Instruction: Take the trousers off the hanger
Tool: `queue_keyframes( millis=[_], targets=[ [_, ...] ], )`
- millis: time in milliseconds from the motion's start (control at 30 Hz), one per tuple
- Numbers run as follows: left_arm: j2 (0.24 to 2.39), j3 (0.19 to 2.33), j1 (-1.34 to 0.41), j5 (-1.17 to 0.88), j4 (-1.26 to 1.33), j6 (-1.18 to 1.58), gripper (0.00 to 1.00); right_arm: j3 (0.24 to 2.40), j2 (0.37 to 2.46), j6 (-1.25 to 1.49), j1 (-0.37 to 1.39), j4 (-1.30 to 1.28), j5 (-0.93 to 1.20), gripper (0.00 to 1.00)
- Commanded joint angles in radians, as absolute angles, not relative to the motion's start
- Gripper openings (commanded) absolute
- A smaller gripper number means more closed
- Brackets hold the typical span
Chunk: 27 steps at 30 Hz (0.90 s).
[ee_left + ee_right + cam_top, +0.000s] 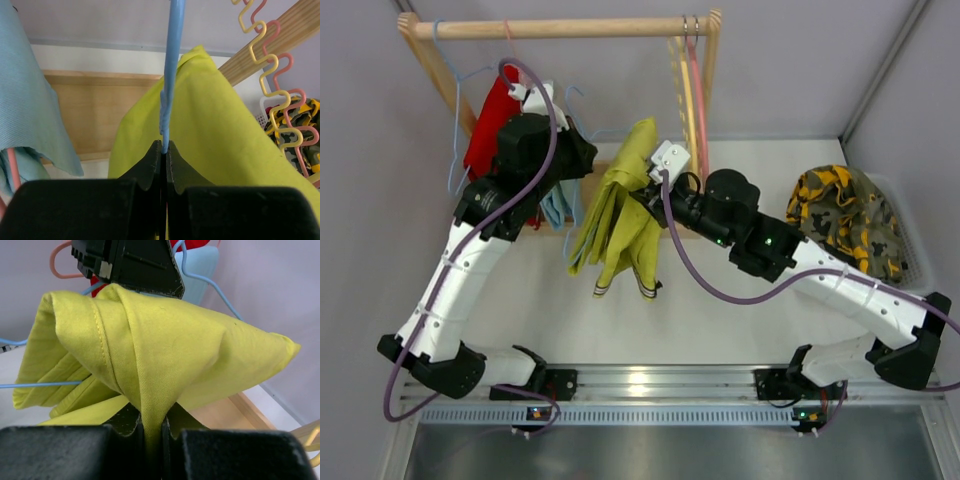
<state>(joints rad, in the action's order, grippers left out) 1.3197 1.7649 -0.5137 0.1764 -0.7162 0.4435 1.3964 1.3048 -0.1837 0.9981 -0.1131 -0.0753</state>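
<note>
1. Seen from above, we find bright, even, diffuse light. The white table [720, 330] is pale but not washed out, and the shadows beneath the arms are faint and soft-edged.
2. We notice one glare patch on the metal rail [638, 380] at the near edge.
3. In the left wrist view, the blue hanger [171, 75] is fairly crisp, while the left gripper [164, 150] is a soft, nearly featureless black.
4. In the right wrist view, we can read the weave and stitching of the yellow-green trousers [175, 355]. The right gripper [152, 422] is dark and blurred.
</note>
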Motion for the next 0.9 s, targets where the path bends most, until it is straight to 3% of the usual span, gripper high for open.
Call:
queue_keyframes(
  millis=[0,867],
  targets=[
    [1.290,1.746,-0.514,0.189,-0.658,0.426,0.00,1.494,1.224,-0.202,0.988,0.055,-0.064,0.00],
    [1.200,1.529,-0.515,0.160,-0.658,0.374,0.00,1.743,1.149,-0.206,0.988,-0.029,-0.034,0.00]
  ],
)
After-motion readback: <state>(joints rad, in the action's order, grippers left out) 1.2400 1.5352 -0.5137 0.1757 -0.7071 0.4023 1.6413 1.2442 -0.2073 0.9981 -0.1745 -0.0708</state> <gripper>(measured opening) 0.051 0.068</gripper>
